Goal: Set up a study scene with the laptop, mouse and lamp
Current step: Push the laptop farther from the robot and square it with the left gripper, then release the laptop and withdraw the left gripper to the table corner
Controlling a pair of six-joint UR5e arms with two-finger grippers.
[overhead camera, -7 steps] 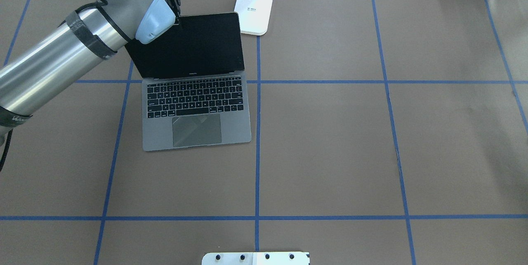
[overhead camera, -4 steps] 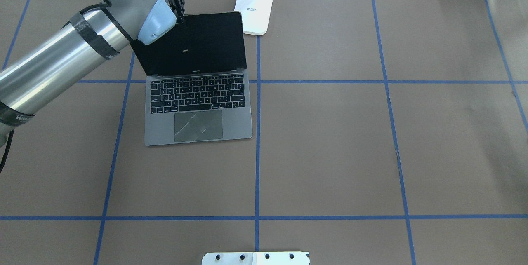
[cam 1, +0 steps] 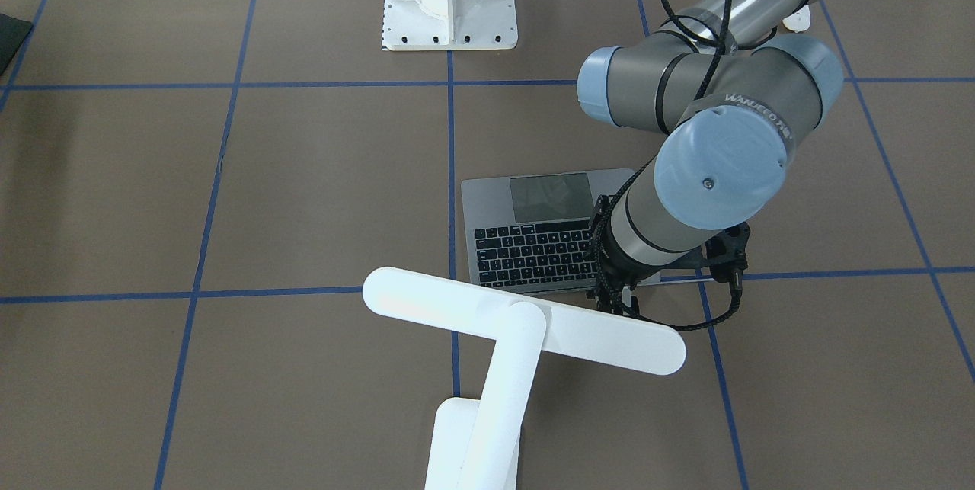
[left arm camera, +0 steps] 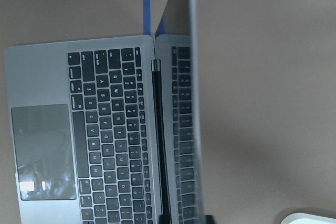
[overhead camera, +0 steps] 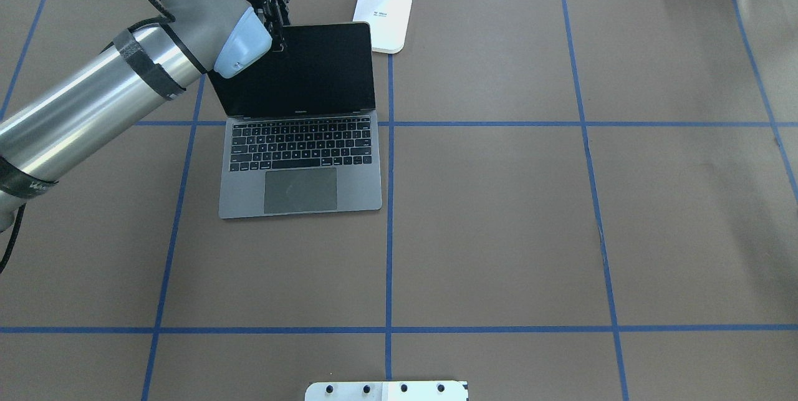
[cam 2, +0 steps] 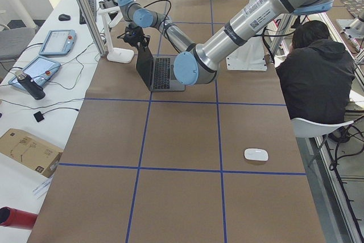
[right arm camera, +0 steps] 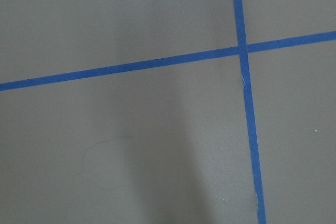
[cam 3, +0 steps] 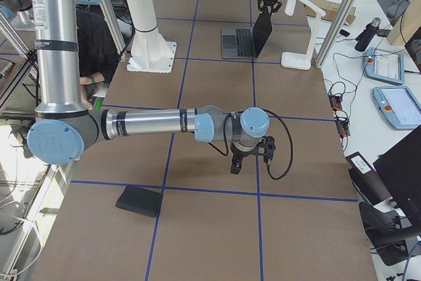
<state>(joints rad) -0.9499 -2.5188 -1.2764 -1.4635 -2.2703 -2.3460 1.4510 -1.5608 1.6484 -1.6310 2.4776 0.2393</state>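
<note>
Grey laptop (overhead camera: 240,195) lid being released by left hand (overhead camera: 279,38), mostly hidden; right hand (cam 3: 235,166) far off, grip unreadable.

4 exterior views far, sharing laptop (overhead camera: 299,189); 2 wrist views close, probably straight down.

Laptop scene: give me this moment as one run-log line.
left gripper: releasing open laptop's lid top | lamp: beside laptop | mouse: far off, untouched | right gripper: above table
</note>
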